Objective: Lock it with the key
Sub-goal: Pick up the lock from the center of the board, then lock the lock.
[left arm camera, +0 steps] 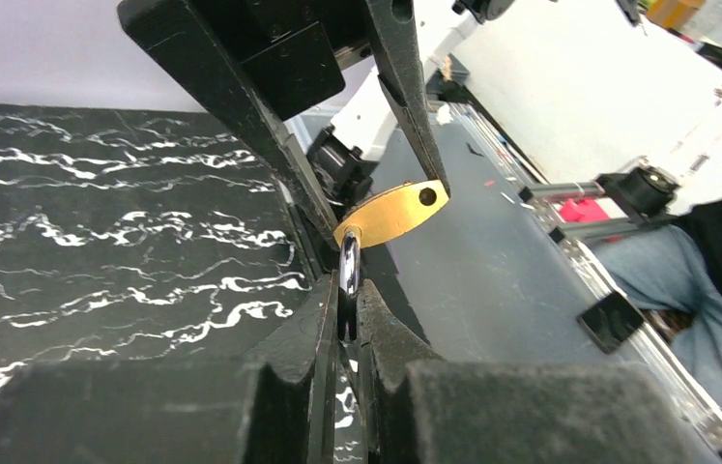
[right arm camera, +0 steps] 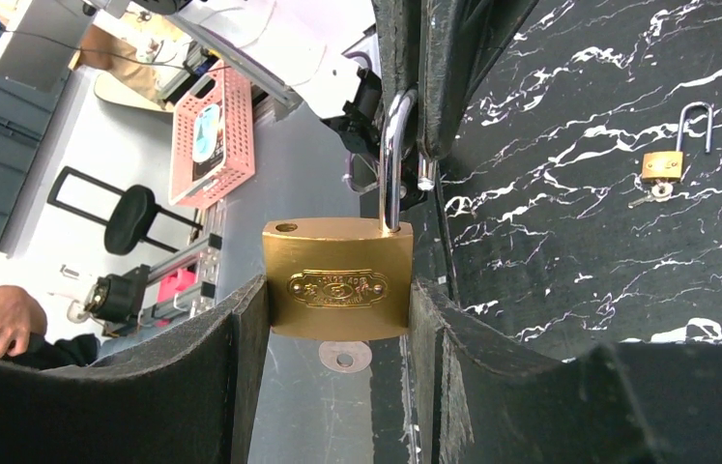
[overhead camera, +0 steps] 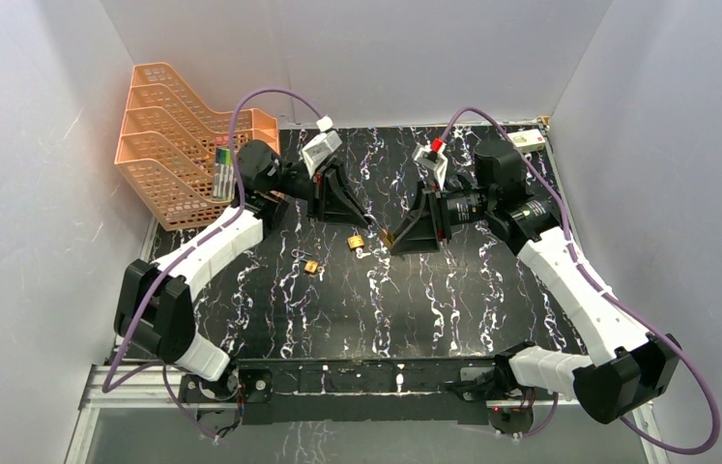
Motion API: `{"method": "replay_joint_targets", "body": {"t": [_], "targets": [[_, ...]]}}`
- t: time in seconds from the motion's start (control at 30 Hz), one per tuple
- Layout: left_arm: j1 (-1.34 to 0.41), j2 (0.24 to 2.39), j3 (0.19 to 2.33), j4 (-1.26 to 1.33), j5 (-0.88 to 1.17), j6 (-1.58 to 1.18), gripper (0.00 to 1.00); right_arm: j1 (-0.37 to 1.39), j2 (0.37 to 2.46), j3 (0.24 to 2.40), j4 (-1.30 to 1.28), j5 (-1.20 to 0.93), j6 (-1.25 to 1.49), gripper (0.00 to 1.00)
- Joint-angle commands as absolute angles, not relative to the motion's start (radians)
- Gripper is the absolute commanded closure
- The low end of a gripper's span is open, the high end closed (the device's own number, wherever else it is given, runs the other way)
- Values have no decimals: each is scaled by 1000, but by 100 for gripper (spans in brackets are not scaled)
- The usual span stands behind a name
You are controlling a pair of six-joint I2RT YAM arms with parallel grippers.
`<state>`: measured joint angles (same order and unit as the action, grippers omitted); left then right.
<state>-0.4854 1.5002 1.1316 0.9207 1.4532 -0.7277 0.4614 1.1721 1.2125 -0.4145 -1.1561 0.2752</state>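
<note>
Right fingers (right arm camera: pixel 231 377) opening around padlock (right arm camera: pixel 337 280), left fingers (left arm camera: pixel 321 333) pinching its shackle (left arm camera: pixel 349 271) (tip to tip, facing)

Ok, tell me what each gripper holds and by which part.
One padlock, changing hands. The right gripper is opening around its brass body; the left gripper pinches its open shackle.

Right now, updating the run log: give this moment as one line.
right gripper: opening around padlock | left gripper: shut on shackle | shackle: open | key: under padlock
</note>
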Motion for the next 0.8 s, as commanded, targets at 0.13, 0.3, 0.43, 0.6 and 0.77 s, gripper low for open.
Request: {"method": "replay_joint_targets", "body": {"t": [0.13, 0.3, 0.43, 0.6, 0.77], "targets": [[-517, 1529, 1220, 954, 1611, -841, 100, 468, 1188, 1367, -534, -1095, 160, 25], [-520, 1526, 1244, 953, 1603, -862, 100, 468, 1164, 1378, -431, -989, 208, 6], [-515, 1495, 1258, 1003, 1522, -882, 100, 468, 1084, 1290, -247, -863, 285, 2], [-458, 1464, 1142, 1451, 1164, -1066, 100, 467, 939, 1098, 130, -748, 394, 1], [-449, 1493, 1126, 1585, 960, -1115, 100, 468, 908, 1071, 311, -750, 430, 2]]}}
